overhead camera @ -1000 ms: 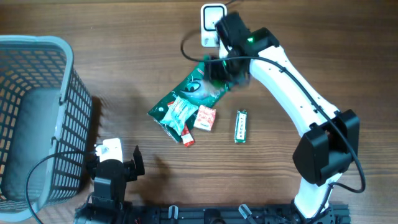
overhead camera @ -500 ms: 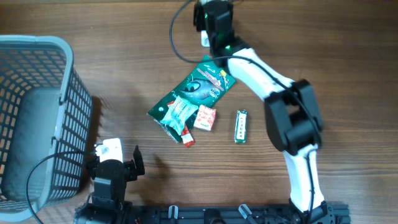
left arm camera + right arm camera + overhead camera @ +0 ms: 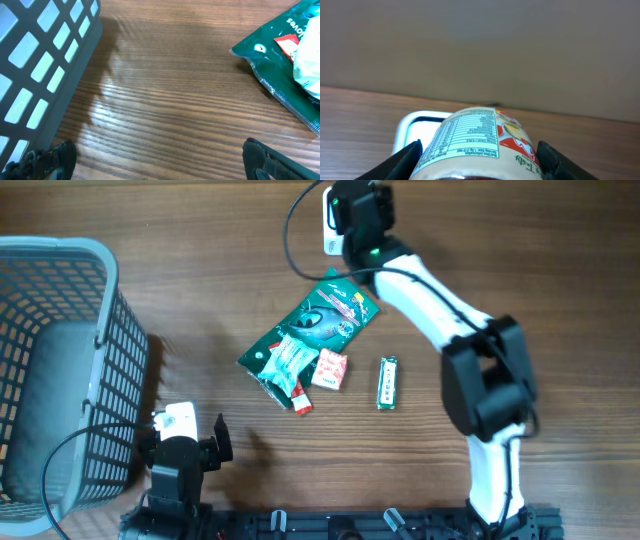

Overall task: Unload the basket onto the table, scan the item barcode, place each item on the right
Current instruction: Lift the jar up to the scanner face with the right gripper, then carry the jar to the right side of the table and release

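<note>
Overhead view: the right arm reaches to the far edge of the wooden tabletop (image 3: 200, 240), and the right end effector (image 3: 358, 207) stands over the white scanner (image 3: 328, 228). The container (image 3: 479, 144) cannot be made out from this camera. A glossy green pouch (image 3: 325, 318), a small red-and-white box (image 3: 330, 369) and a slim green stick pack (image 3: 387, 383) lie mid-table. A grey lattice basket (image 3: 110, 330) stands at the left. The left end effector (image 3: 185, 440) rests near the front edge, beside the basket. Left wrist view: the left jaws stand fully apart with nothing between them. Only wood grain, the basket wall and a corner of the pouch appear ahead. Right wrist view: the right end effector is about two-thirds open and clamped on the container, one dark finger pressing each side. The container is a rounded cylinder wrapped in a smooth printed label, with a nutrition panel facing up and a red-and-yellow graphic to its right. The rounded white frame of the scanner lies just behind it. No barcode is visible on the exposed face. Handling assessment: the container appears rigid and light, and its curved, glossy label is probably slippery, so it may rotate in the grip. Hold it across the body at mid-height, leaving the label face unobstructed for presentation to the scanner.
</note>
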### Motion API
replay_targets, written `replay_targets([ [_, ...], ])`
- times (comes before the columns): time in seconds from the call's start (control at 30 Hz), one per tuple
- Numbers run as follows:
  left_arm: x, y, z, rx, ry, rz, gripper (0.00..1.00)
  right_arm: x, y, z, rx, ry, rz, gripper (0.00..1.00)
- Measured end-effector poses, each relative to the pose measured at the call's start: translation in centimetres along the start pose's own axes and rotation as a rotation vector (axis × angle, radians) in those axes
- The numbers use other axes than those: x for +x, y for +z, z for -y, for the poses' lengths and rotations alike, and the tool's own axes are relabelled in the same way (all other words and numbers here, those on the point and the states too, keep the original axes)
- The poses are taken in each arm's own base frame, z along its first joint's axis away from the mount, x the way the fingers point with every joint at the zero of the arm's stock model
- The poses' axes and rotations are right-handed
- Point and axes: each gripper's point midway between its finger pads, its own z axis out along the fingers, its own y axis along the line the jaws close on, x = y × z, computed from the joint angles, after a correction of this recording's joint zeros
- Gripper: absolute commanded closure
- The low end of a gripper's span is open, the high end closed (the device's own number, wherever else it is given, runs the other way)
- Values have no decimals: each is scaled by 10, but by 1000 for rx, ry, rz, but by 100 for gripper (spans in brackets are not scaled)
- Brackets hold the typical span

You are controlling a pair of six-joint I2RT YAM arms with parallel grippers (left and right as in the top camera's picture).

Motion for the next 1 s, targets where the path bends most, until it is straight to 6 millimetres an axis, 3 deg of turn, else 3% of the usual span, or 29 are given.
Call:
replay_targets([
  [0.1, 0, 0, 0, 0, 0, 0, 0, -11, -15, 63, 120, -19, -64, 55],
  [0.2, 0, 0, 0, 0, 0, 0, 0, 9, -15, 148, 259, -29, -195, 55],
  [0.27, 0, 0, 0, 0, 0, 0, 0, 44, -12, 216, 361, -31, -333, 55],
  [0.3, 0, 0, 0, 0, 0, 0, 0, 59, -12, 238, 388, -30, -386, 55],
  [0.37, 0, 0, 0, 0, 0, 0, 0, 95, -17, 297, 431, 12, -511, 47],
  [0.57, 0, 0, 0, 0, 0, 0, 0, 175, -42, 443, 412, 372, -616, 46],
  [0.73, 0, 0, 0, 0, 0, 0, 0, 225, -76, 516, 460, 593, -634, 43],
  [0.8, 0, 0, 0, 0, 0, 0, 0, 257, -92, 541, 510, 721, -648, 37],
  [0.83, 0, 0, 0, 0, 0, 0, 0, 264, -95, 545, 529, 764, -650, 35],
  [0.87, 0, 0, 0, 0, 0, 0, 0, 289, -105, 553, 549, 828, -674, 35],
  [1.0, 0, 0, 0, 0, 0, 0, 0, 338, -116, 555, 594, 997, -739, 35],
])
